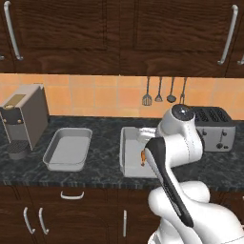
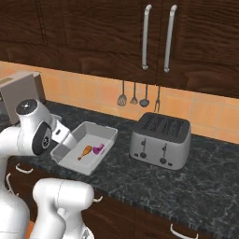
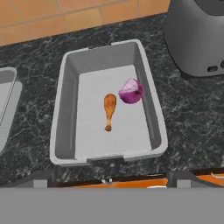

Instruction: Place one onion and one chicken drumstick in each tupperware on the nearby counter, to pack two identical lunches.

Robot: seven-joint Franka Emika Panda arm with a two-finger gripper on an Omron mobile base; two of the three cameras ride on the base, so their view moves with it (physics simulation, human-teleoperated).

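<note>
While over the tupperware [image 3: 65,109]: end effector [image 3: 107,178], fingers spread apart, holding nothing.
Inside: chicken drumstick [image 3: 109,111] just beside onion [image 3: 131,91].
Table [image 3: 188,118]: black marbled stone.

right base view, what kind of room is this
A home-style kitchen, rendered: a four-slot toaster on a black stone counter, utensils hanging on an orange tiled wall, and a coffee machine.

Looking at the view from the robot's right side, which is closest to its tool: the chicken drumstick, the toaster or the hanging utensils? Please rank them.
From the tool:
1. Chicken drumstick, in the tupperware just beside it.
2. Toaster, farther right on the counter.
3. Hanging utensils, back on the wall.
</note>
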